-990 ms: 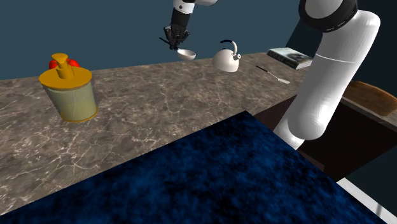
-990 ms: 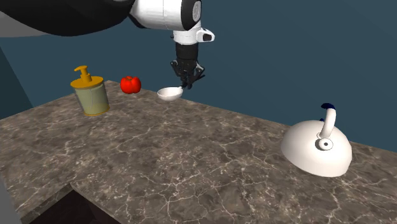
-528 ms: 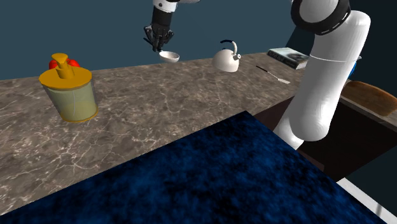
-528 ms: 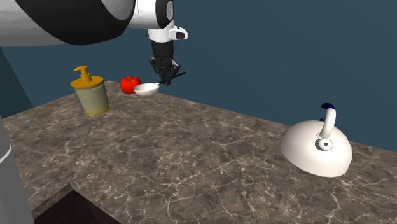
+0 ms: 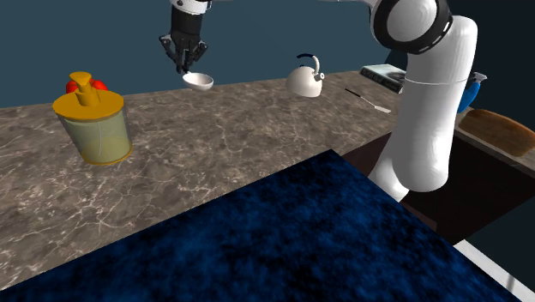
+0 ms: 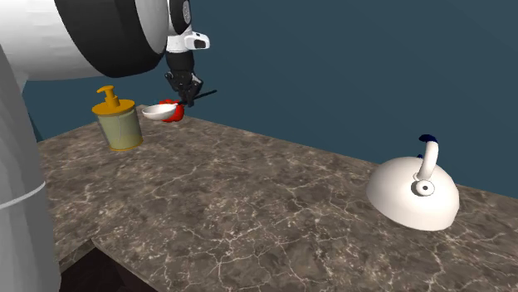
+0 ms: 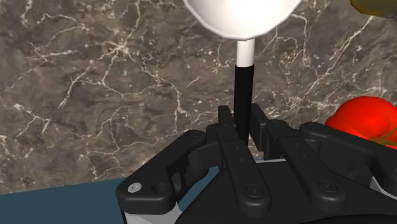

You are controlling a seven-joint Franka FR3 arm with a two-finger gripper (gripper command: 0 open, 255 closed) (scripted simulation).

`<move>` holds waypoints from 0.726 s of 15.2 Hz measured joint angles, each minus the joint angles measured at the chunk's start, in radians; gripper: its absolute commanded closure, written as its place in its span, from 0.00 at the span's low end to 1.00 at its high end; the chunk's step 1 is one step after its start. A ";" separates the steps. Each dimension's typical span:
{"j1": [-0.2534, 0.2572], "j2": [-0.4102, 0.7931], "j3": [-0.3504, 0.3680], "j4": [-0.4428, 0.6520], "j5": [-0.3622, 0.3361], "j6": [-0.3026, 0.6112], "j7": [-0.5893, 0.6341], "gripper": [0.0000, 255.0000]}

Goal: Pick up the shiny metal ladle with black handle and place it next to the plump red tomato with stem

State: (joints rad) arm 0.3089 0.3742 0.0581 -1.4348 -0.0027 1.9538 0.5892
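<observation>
The ladle has a white bowl (image 7: 240,16) and a thin black handle (image 7: 242,95). My black gripper (image 7: 241,124) is shut on that handle and carries the ladle above the marble counter (image 7: 95,95). In the shoulder view the gripper (image 5: 183,58) hangs over the counter's far edge with the ladle bowl (image 5: 198,81) just below it. The red tomato (image 6: 172,111) lies on the counter right behind the ladle bowl (image 6: 154,109) in the second exterior view. In the wrist view the tomato (image 7: 366,121) shows close beside the fingers. In the shoulder view a bit of tomato (image 5: 99,84) peeks out behind the dispenser.
A yellow-topped soap dispenser (image 5: 93,122) stands near the tomato. A white kettle (image 6: 414,192) sits farther along the counter (image 5: 257,129). A book (image 5: 390,76) and a small utensil (image 5: 370,100) lie at the shoulder view's right. A blue-black stand top (image 5: 283,240) fills the foreground.
The gripper has carried the ladle to the shoulder view's left, from near the kettle side toward the tomato and dispenser. The ladle stays gripped.
</observation>
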 measured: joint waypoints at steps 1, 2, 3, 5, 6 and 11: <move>0.014 0.016 0.004 0.021 -0.005 -0.004 0.019 1.00; 0.027 0.035 0.008 0.050 -0.011 -0.014 0.036 1.00; 0.043 0.062 0.012 0.096 -0.017 -0.034 0.057 1.00; 0.076 0.119 0.019 0.180 -0.030 -0.061 0.096 1.00; 0.091 0.150 0.022 0.229 -0.036 -0.079 0.113 1.00; 0.124 0.195 0.027 0.262 -0.047 -0.068 0.152 1.00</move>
State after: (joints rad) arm 0.4328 0.5687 0.0847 -1.1727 -0.0498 1.8859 0.7409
